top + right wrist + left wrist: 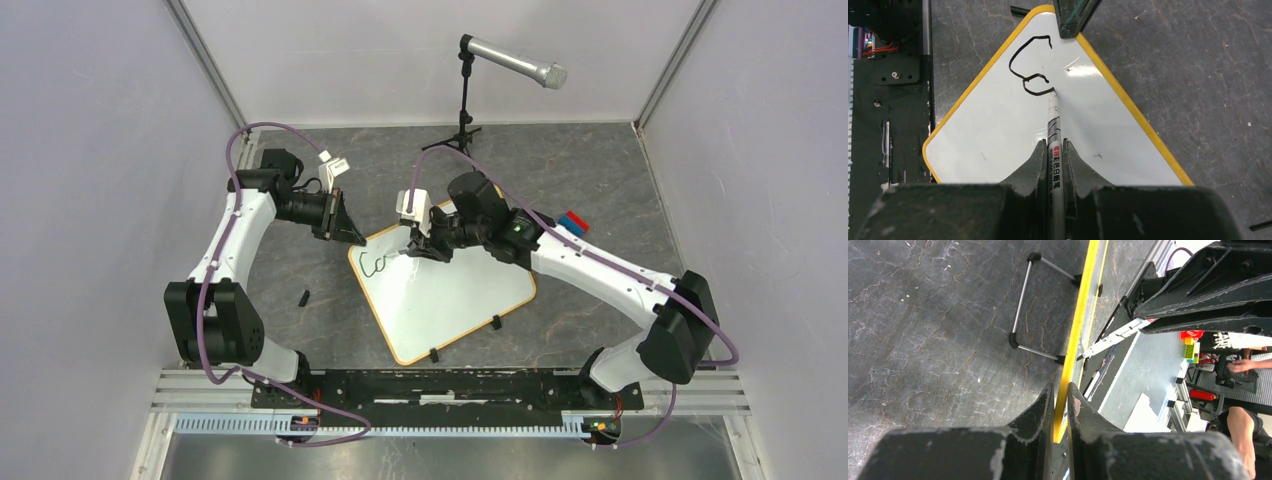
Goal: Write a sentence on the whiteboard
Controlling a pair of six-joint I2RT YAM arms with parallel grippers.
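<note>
**Board clamped at corner, marker down, two letters in**

The board (445, 300) is set askew at mid-table (600, 170), between the arms. Its yellow-orange rim is pinched at the far-left corner by the left claw (1060, 400), jaws clenched on the edge. The marker (1053, 125) is gripped in the right claw (1054, 150), with its tip touching the white face at the end of the last stroke. The writing (1030, 65) is near that same corner: a "C" and a small loop after it, in thin black.

Around it: a mic on a stand (515, 62) at the far edge, well apart from the board. A red-and-blue block (573, 222) is partly hidden behind the right arm. A small black piece (303, 297) lies left of the board and is too small to identify.

The clamped corner is covered by the left claw. In the top view, the far rim is blocked by the right wrist and the writing is barely legible. In the left wrist view the board is seen only edge-on, with a wire bracket (1023, 305) at its rim.
</note>
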